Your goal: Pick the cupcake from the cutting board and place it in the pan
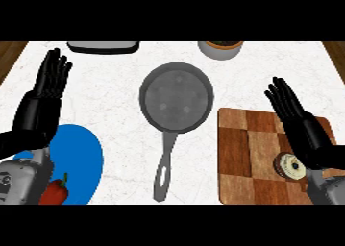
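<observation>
A cupcake [291, 166] with pale icing and a dark wrapper lies on the checkered wooden cutting board [246, 158] at the lower right. My right hand [302, 125] stands open above the board, fingers straight, just beside and over the cupcake without holding it. The grey pan [176, 96] sits in the middle of the counter, its handle [164, 170] pointing toward me, nothing inside. My left hand [43, 103] is open at the left edge, fingers up, resting.
A blue plate [82, 158] at the lower left carries a red pepper [55, 190]. A grey tray [104, 46] and a bowl [221, 48] sit at the counter's far edge. Wood floor shows past both side edges.
</observation>
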You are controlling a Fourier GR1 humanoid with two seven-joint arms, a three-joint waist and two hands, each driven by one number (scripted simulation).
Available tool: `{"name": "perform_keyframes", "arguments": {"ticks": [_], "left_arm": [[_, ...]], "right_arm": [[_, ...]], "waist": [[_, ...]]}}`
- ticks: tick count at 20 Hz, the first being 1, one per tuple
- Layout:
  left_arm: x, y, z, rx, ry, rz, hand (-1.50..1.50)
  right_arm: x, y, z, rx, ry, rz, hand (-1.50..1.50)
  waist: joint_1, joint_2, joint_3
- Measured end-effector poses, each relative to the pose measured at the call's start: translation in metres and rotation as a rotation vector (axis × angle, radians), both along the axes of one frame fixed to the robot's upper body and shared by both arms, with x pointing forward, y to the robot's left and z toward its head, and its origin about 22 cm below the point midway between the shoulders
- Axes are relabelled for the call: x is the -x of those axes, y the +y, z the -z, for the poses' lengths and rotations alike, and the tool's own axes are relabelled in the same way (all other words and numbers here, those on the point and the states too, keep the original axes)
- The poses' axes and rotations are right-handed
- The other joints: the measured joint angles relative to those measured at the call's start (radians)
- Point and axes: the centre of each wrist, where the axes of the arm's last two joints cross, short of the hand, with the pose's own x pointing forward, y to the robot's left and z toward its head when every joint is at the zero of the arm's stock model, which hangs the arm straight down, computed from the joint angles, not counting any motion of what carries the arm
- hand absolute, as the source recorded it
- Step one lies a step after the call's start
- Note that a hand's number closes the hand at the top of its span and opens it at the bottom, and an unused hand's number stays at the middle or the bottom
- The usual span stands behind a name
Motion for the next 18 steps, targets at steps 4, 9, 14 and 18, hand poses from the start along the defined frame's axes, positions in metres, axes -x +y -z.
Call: {"name": "perform_keyframes", "arguments": {"ticks": [4,9,14,18], "left_arm": [[0.015,0.016,0.025,-0.071,0.149,-0.063,0.00],[0.041,0.042,0.066,-0.162,0.396,-0.159,0.00],[0.065,0.048,0.087,-0.192,0.522,-0.194,0.00],[0.068,0.041,0.086,-0.204,0.557,-0.190,0.00]], "right_arm": [[-0.010,-0.019,-0.004,-0.036,0.018,0.136,-1.50],[0.002,-0.086,0.010,0.085,0.145,0.513,-1.50],[0.051,-0.129,0.029,0.138,0.353,0.800,-1.50],[0.077,-0.144,0.015,0.366,0.444,0.791,-1.50]], "waist": [[-0.012,-0.010,0.002],[-0.046,-0.008,-0.001],[-0.065,-0.021,0.000],[-0.055,-0.021,0.000]]}}
